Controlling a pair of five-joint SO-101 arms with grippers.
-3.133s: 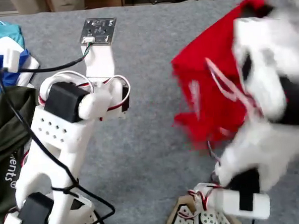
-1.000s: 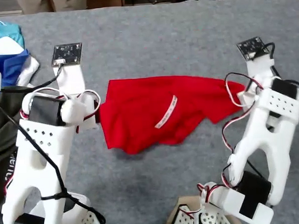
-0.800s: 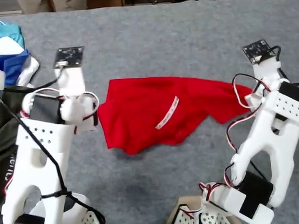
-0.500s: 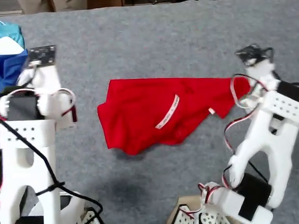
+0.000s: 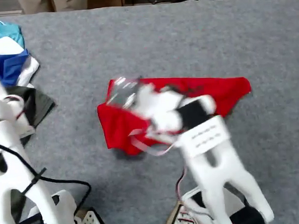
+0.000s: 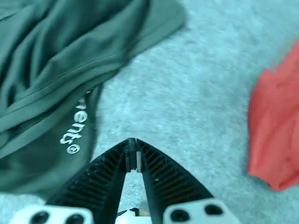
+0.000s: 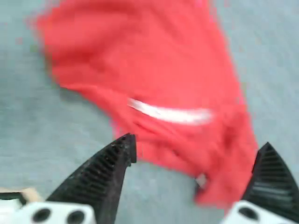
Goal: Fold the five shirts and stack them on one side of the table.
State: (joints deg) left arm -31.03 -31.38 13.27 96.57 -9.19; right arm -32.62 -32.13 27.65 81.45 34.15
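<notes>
We count one red shirt (image 5: 233, 91), our right gripper (image 7: 198, 142) spread wide above it, left gripper (image 6: 132, 151) pinched closed near one dark green shirt (image 6: 56, 70) (more shirts (image 5: 10, 58) heaped beside)

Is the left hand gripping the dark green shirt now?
No, the left hand is shut on nothing, over the grey table beside the dark green shirt.

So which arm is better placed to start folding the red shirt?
Right, I'd say: the right gripper hangs over the red shirt with jaws open. The left gripper is shut, off beside the dark shirt, with bare table between it and the red one.
</notes>
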